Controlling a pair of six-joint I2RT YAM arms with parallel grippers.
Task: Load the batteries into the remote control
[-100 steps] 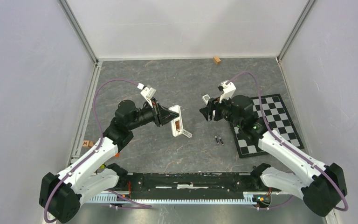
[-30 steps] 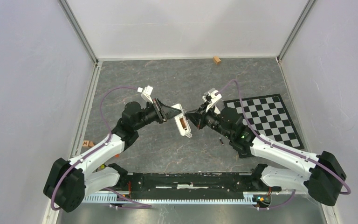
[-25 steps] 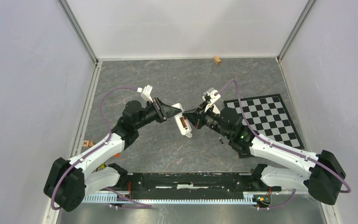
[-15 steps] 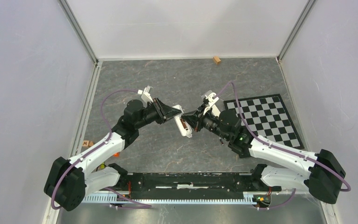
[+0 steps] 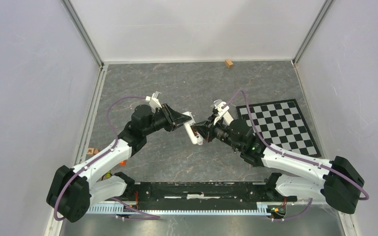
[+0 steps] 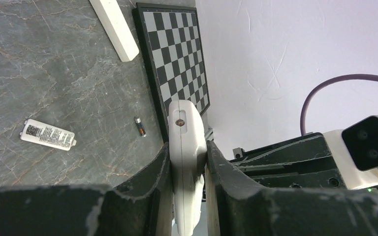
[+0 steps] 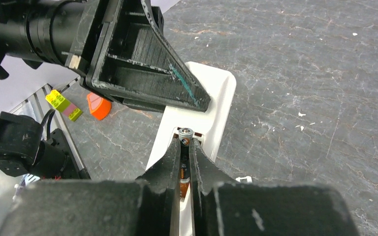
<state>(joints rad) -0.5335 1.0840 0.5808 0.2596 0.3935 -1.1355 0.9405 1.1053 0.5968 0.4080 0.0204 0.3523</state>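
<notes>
My left gripper (image 5: 184, 119) is shut on the white remote control (image 5: 193, 132) and holds it on edge above the middle of the table. In the left wrist view the remote control (image 6: 186, 129) sits clamped between both fingers. My right gripper (image 7: 184, 145) is shut with its fingertips at a brownish battery (image 7: 185, 135), whose metal end touches the remote control (image 7: 215, 96) at its open compartment. The right gripper (image 5: 203, 132) meets the remote from the right. Another battery (image 6: 139, 126) lies loose on the table.
A checkerboard mat (image 5: 280, 125) lies at the right. A labelled white battery cover (image 6: 48, 134) rests on the table, and a white bar (image 6: 114, 27) lies by the mat's corner. A wooden block (image 5: 229, 63) sits at the back wall. Small coloured blocks (image 7: 61, 104) lie near the left arm.
The right gripper has moved left until it reached the remote's compartment. The left gripper shifted the remote slightly towards it. The left grip stayed the same, and the right gripper closed.
</notes>
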